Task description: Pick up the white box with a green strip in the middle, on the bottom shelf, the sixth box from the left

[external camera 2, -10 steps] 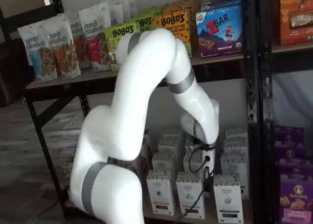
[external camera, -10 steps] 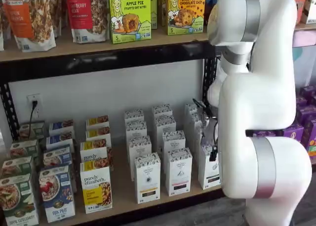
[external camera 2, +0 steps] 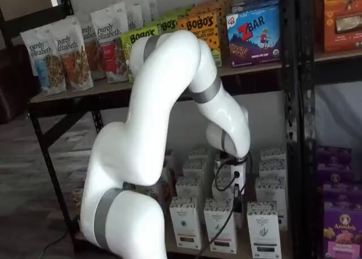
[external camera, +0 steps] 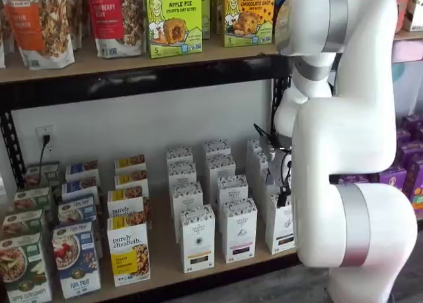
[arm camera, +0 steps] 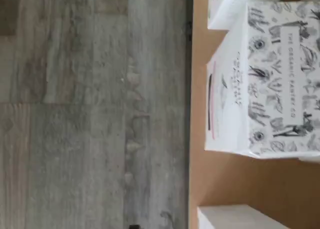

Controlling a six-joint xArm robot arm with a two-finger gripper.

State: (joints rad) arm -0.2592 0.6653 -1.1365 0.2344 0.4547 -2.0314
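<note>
The white box (external camera: 281, 225) stands at the front of the right-most white column on the bottom shelf (external camera: 162, 263). Its front strip looks dark and the arm partly covers it. It also shows in a shelf view (external camera 2: 263, 228). My gripper (external camera: 283, 198) hangs just above this column, with black fingers and a cable beside them. The fingers are wide open, and they hold no box. The gripper also shows in a shelf view (external camera 2: 235, 205). The wrist view looks down on a like white carton (arm camera: 260, 79) with a pinkish strip, standing at the shelf's front edge (arm camera: 200, 179).
Two more columns of white cartons (external camera: 197, 238) (external camera: 239, 230) stand left of the white box, with granola boxes (external camera: 127, 251) further left. The white arm (external camera: 350, 151) hides the shelf's right end. Grey plank floor (arm camera: 90, 114) lies below the shelf edge. Purple boxes (external camera 2: 339, 225) fill the neighbouring rack.
The arm's wrist and the gripper have risen slightly and shifted a little to the left. No box has moved.
</note>
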